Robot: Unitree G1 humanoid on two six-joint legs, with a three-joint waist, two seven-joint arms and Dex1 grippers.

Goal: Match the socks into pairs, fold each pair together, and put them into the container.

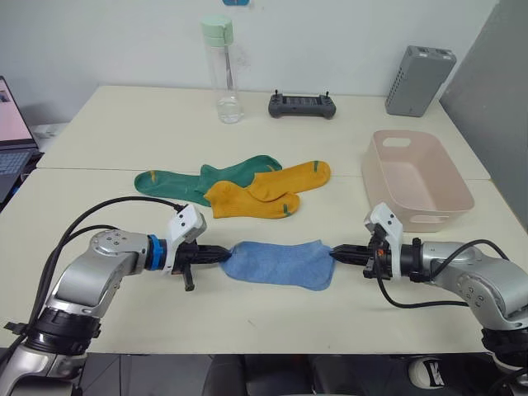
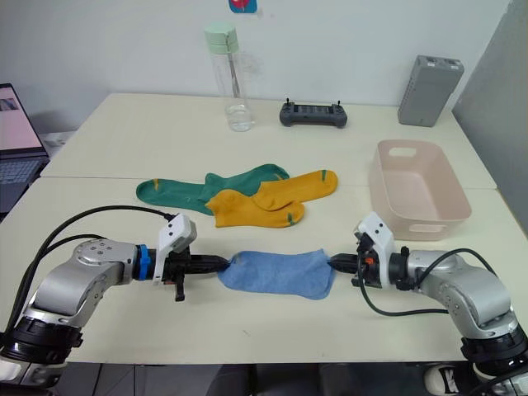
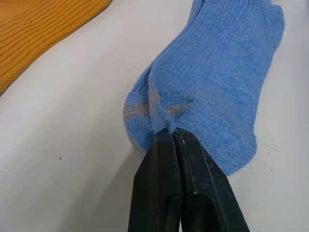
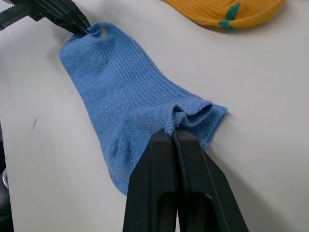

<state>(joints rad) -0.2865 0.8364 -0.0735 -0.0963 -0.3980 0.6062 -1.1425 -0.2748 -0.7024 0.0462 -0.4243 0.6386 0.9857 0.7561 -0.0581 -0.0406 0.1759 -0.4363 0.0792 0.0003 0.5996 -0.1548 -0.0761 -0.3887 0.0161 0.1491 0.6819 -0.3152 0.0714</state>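
Note:
A light blue sock pair (image 1: 280, 262) lies flat near the table's front edge, stretched between both grippers. My left gripper (image 1: 224, 254) is shut on its left end, and my right gripper (image 1: 333, 253) is shut on its right end. The wrist views show each set of black fingers (image 3: 173, 145) pinching a fold of the blue fabric (image 4: 145, 101). Behind it lie two mustard yellow socks (image 1: 268, 190) overlapping dark green socks (image 1: 206, 178). The pale pink container (image 1: 417, 177) stands empty at the right.
At the table's back stand a clear water bottle (image 1: 223, 70), a black controller (image 1: 302, 105) and a grey ribbed box (image 1: 419, 79). A laptop (image 1: 12, 136) sits at the far left edge.

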